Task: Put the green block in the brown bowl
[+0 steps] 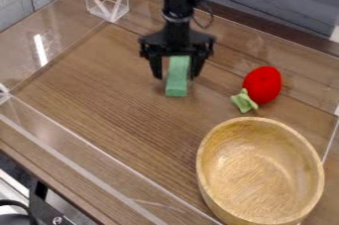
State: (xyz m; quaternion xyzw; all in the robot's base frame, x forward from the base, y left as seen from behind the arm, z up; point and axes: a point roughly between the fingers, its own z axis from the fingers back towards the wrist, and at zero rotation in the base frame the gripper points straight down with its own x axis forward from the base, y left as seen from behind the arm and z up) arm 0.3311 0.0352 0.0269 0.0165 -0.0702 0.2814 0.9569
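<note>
A single black arm comes down from the top of the view, its wrist held nearly vertical. The hand point(176, 66) points straight down at the counter point(93, 100) and sits low, close to the surface. Its two black fingers point(154, 62) are spread wide apart, one on each side, tips reaching downward. The wrist section above them is slim and dark, slightly blurred.
</note>
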